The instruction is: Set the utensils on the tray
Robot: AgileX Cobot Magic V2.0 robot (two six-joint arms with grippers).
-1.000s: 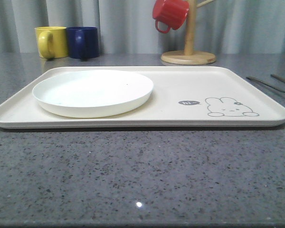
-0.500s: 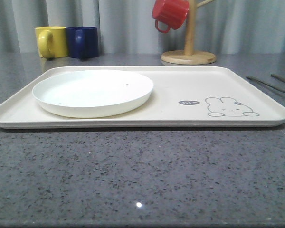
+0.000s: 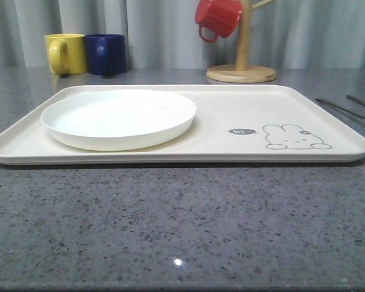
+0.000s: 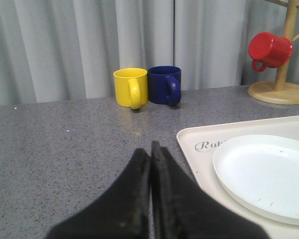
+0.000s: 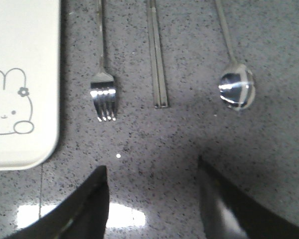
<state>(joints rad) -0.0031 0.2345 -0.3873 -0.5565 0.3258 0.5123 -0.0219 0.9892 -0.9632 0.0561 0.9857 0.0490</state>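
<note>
Starting with the biggest piece, you have the tray (image 3: 219,121), a broad cream rectangle with rounded corners and a low raised rim, matte and stiff-looking, lying flat on the speckled grey stone counter (image 3: 170,225). It carries a grey rabbit drawing (image 3: 294,137) towards its right end, and that stretch of tray is bare, so you have room there. On its left half sits the round white plate (image 3: 118,117), shallow, smooth and glossy; it is probably breakable, so keep metal from striking it.

The utensils lie off the tray, on the counter just beyond its right edge, side by side and apart from one another. Nearest the tray is the fork (image 5: 103,97), then the chopsticks (image 5: 158,64), then the spoon (image 5: 236,88). All three look like polished metal: thin, rigid, light and likely slippery. They lie flat on hard stone, so you will find little to get under.

Take the fork by its slim handle just behind the tines, closing across the narrow width. Treat the chopsticks as one bundle, since the two straight sticks touch along their length; pinch both near the middle or they may scissor apart. Grip the spoon on its stem above the oval bowl, not on the curved bowl, which would probably slide out.

Your right gripper (image 5: 152,199) hovers over the counter short of the utensils with its jaws spread wide and nothing between them. Your left gripper (image 4: 151,152) sits near the tray's left end, its jaws pressed together and empty.
</note>
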